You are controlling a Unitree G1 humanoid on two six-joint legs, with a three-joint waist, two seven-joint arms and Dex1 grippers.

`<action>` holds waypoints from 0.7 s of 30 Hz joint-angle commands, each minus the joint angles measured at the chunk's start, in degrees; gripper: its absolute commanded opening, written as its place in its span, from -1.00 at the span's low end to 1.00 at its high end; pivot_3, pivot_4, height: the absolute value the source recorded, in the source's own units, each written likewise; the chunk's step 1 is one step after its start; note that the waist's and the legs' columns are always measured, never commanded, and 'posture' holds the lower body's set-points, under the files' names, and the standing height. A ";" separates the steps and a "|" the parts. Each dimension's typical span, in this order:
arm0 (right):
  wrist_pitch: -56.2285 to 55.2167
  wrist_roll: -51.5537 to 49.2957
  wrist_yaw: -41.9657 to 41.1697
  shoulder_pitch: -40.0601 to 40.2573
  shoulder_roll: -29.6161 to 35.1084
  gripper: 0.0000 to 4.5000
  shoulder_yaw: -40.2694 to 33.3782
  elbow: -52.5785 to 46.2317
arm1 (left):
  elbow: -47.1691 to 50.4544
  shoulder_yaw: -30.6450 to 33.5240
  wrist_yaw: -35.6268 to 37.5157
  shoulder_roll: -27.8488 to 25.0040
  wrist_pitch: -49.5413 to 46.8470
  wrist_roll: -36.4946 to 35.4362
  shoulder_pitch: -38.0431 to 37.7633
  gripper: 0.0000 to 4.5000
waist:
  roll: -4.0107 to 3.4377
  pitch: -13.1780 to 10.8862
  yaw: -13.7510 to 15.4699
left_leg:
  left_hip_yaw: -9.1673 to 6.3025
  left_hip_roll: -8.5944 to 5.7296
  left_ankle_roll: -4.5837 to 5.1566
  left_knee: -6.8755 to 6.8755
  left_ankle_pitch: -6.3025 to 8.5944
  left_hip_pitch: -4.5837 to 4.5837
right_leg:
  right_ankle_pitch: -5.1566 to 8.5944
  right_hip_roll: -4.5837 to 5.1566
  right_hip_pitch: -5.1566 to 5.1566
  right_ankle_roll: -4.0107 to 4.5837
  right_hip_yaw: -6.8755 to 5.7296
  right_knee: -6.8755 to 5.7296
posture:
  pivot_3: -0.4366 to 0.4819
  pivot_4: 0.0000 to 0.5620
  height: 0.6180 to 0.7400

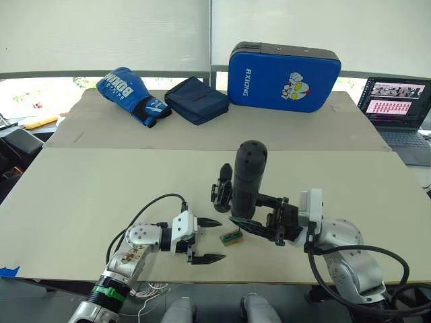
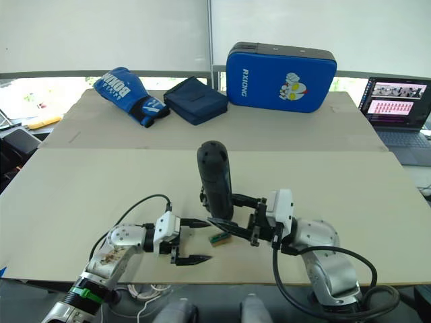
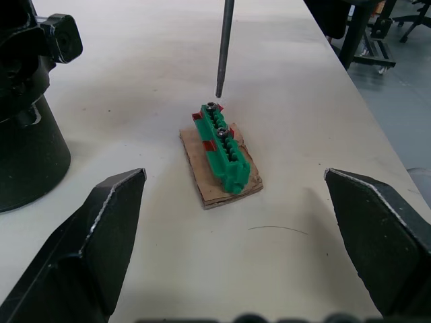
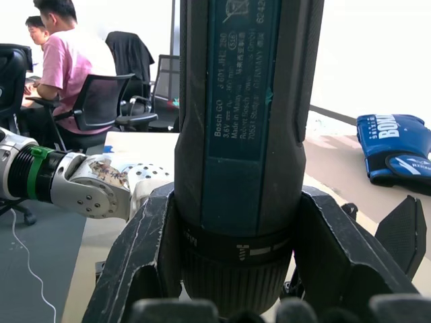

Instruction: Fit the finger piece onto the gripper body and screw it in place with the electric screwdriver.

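My right gripper is shut on the lower end of the electric screwdriver, a dark cylinder held upright over the table. Its thin metal bit hangs with the tip just above one end of a small green block on tan card. The gripper body stands right behind the screwdriver, partly hidden by it; its round dark base shows in the left wrist view. My left gripper is open near the front edge, fingers spread on either side of the green block. The finger piece is out of view.
At the back of the table lie a blue boxing glove, a dark blue pouch and a blue strike pad. A laptop stands at the far right. People sit on office chairs beyond the table.
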State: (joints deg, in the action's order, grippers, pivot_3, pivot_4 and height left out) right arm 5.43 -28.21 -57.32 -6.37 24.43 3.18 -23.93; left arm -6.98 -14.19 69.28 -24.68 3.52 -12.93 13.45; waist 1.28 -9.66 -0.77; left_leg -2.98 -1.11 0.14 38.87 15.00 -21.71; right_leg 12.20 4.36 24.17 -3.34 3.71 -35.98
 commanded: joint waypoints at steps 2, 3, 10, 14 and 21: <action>-2.78 -0.97 0.06 -0.42 0.24 -0.15 -1.49 -1.07 | 0.32 -1.25 0.11 0.41 -0.40 -0.01 -0.30 1.00 | 0.00 0.00 0.01 | 0.00 0.00 0.00 0.00 0.00 0.00 | 0.00 0.00 0.00 0.00 0.00 0.00 | -0.05 -0.47 1.00; -2.82 -0.98 0.07 -0.41 0.27 -0.15 -1.50 -1.04 | 0.33 -1.26 0.09 0.43 -0.43 -0.01 -0.31 1.00 | 0.00 0.00 0.02 | 0.00 0.00 0.00 0.00 0.00 0.00 | 0.00 0.00 0.00 0.00 0.00 0.00 | -0.05 -0.47 1.00; -2.86 -1.32 0.20 -0.36 0.27 -0.15 -1.56 -1.03 | 0.40 -1.44 0.05 0.58 -0.59 0.03 -0.53 1.00 | 0.00 0.00 0.03 | 0.00 -0.01 0.00 0.00 0.00 0.00 | 0.00 0.01 0.00 0.00 0.00 0.00 | -0.05 -0.47 1.00; -2.63 -1.66 0.24 -0.51 0.24 -0.15 -1.64 -1.15 | 0.33 -1.51 0.00 0.65 -0.61 0.04 -0.53 1.00 | 0.00 0.00 0.05 | 0.00 -0.01 0.00 0.00 0.00 0.00 | 0.00 0.01 -0.01 0.00 0.00 0.00 | -0.05 -0.47 1.00; -1.63 -2.56 -0.10 -0.28 0.90 -0.15 -1.72 -1.66 | 0.10 -1.73 -0.21 0.90 -0.57 0.19 -0.32 1.00 | 0.00 0.00 0.08 | 0.00 -0.02 0.00 0.00 0.00 0.00 | 0.00 0.01 -0.01 0.00 0.00 0.00 | -0.05 -0.47 1.00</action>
State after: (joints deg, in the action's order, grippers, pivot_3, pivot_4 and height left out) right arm 5.25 -28.36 -57.31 -6.28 25.29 3.18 -23.02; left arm -6.99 -14.56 69.08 -24.31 3.43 -12.93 13.45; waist 1.27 -9.66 -0.69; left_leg -2.98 -1.13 0.14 38.87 15.00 -21.71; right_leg 12.20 4.37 24.15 -3.34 3.71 -35.98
